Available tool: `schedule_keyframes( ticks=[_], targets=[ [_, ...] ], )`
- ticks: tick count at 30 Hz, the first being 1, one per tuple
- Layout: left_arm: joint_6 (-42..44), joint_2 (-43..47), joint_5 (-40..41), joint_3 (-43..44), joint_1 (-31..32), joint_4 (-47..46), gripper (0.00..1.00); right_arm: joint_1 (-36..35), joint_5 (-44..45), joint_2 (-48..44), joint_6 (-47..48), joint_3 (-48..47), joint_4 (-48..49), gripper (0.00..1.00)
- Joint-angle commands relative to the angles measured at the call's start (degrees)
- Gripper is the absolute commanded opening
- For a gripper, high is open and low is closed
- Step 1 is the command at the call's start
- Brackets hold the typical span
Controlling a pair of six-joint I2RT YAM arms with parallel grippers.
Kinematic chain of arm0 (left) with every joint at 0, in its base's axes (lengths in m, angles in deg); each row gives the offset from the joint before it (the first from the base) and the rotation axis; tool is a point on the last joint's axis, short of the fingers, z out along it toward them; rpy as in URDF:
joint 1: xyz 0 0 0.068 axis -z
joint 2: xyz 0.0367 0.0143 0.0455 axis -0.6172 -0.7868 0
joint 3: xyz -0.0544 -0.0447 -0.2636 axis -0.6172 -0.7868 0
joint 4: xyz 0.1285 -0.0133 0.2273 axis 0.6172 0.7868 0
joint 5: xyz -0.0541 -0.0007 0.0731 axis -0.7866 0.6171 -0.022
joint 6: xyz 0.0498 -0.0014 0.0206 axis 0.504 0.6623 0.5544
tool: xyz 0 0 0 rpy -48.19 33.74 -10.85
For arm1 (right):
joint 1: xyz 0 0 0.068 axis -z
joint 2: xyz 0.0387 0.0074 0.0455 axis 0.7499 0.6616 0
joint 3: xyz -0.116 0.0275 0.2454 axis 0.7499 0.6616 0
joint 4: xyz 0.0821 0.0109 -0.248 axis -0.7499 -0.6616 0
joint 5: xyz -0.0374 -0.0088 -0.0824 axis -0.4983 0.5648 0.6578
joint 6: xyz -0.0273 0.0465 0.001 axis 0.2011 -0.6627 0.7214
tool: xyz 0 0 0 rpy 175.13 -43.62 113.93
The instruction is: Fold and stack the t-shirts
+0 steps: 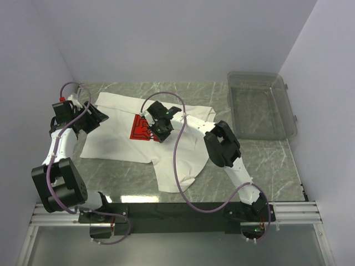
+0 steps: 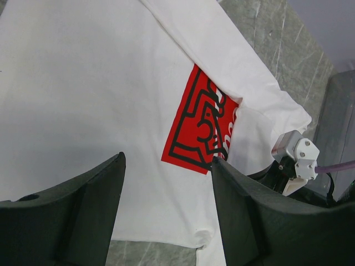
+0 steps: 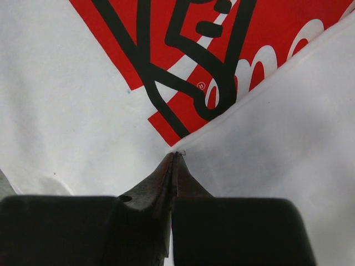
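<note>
The white t-shirt [image 1: 113, 145] lies spread on the marble table, its red chest print [image 1: 140, 131] partly covered by a folded-over flap. My right gripper [image 1: 161, 129] is over the print, shut on the corner of that flap [image 3: 277, 166]; in the right wrist view its tip [image 3: 176, 158] pinches the fabric edge beside the print [image 3: 177, 55]. My left gripper [image 1: 99, 117] is open and empty at the shirt's left edge. In the left wrist view it [image 2: 167, 163] hovers above the shirt [image 2: 83, 83], with the print [image 2: 194, 133] ahead.
A clear grey plastic bin [image 1: 259, 105] stands at the back right of the table [image 1: 266, 160]. Purple cables loop over both arms. White walls close in the left, right and back sides.
</note>
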Motion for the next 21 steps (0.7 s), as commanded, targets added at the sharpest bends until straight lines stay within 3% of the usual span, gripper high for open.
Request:
schedule_keyframes(
  ticks=[1,21],
  targets=[
    [1.18,0.64,-1.22,0.13,0.23,-0.23,0.69,-0.83,-1.57,-4.2,-1.16,-2.01,1.16,0.0],
    [1.27,0.2,-1.31,0.22,0.15,-0.23,0.69,-1.18,-8.69,-2.71,-9.86,-5.26,1.51,0.0]
  ],
)
